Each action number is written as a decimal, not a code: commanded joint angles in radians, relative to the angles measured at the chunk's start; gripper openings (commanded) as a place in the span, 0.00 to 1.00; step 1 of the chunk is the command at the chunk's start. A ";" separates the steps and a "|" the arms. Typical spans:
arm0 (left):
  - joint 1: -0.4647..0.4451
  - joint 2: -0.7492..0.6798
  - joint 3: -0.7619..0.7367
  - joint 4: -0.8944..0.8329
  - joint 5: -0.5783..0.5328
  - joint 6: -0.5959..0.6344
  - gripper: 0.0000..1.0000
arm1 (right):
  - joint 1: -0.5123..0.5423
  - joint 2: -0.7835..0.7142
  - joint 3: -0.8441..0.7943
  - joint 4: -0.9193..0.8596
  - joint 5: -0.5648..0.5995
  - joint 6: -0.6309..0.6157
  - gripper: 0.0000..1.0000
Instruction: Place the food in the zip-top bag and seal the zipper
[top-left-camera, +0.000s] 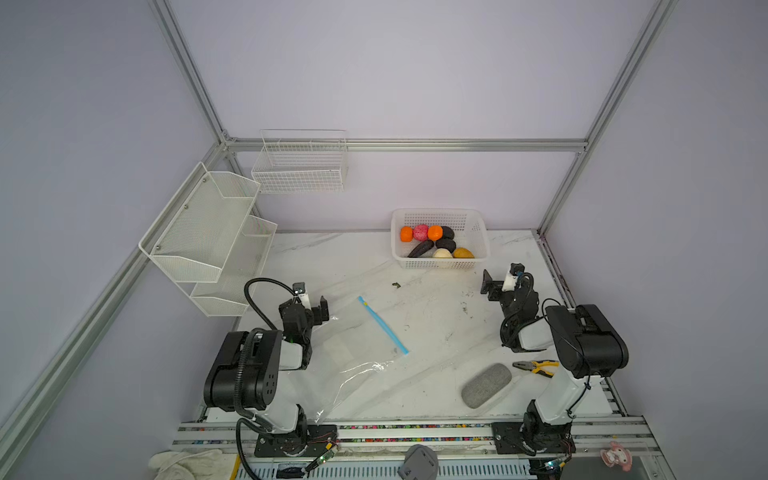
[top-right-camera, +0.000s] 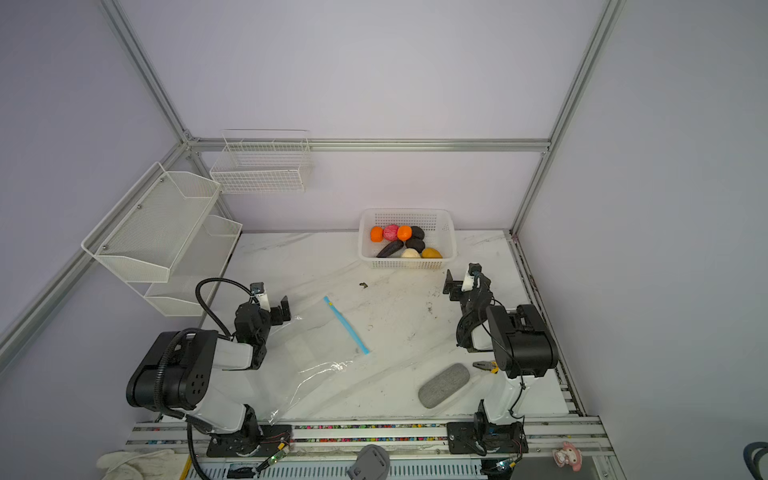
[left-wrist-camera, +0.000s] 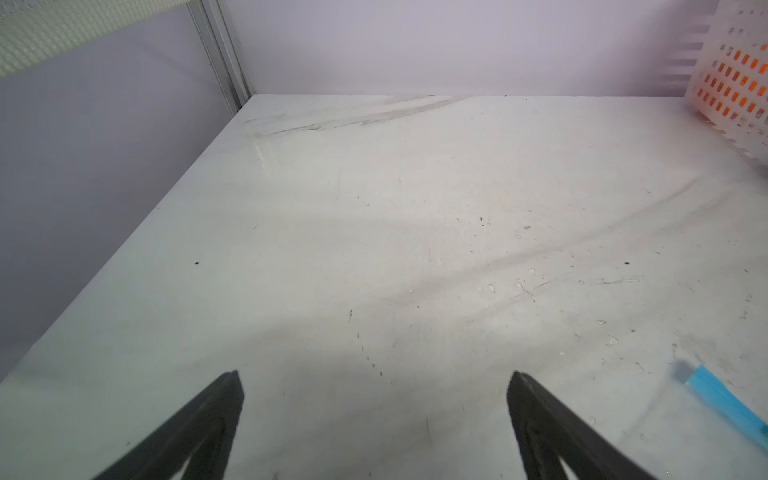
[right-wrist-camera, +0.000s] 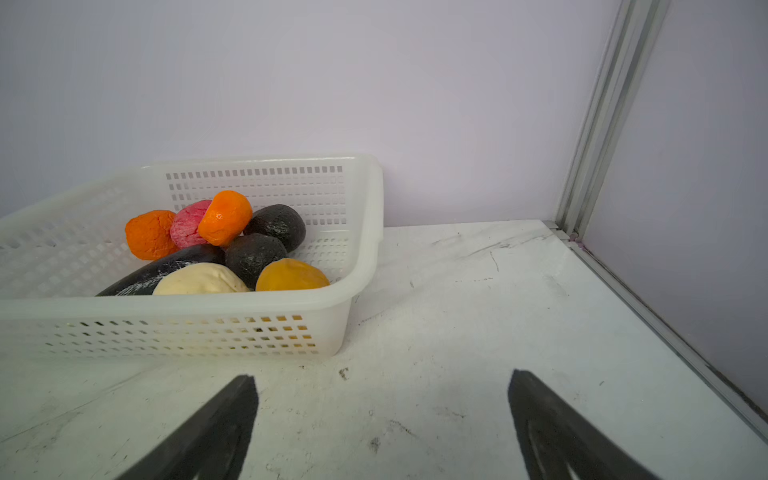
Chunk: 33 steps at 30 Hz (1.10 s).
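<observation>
The food (top-left-camera: 436, 243) sits heaped in the white basket (top-left-camera: 440, 262) at the table's (top-left-camera: 436, 324) far edge, not yet bagged; the zip-top bag (top-left-camera: 353, 353) lies flat toward the front-left corner, its zipper (top-left-camera: 382, 324) turned mid-table, probably for easy loading; the left gripper (left-wrist-camera: 375, 384) and right gripper (right-wrist-camera: 382, 386) both gape, empty.

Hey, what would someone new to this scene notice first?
The bright food piled in the white basket at the far edge of the table stands out first, orange and pink against black pieces. Next comes the light blue zipper of the clear zip-top bag, lying flat on the table's left half.
</observation>
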 joint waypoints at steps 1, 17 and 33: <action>0.003 -0.017 0.043 0.041 -0.002 0.007 1.00 | -0.005 0.005 0.005 0.016 -0.016 -0.018 0.97; 0.002 -0.018 0.041 0.041 -0.002 0.007 1.00 | -0.009 -0.002 -0.011 0.040 -0.021 -0.015 0.97; 0.000 -0.024 0.028 0.062 -0.043 -0.011 1.00 | -0.008 -0.004 -0.015 0.046 -0.020 -0.016 0.97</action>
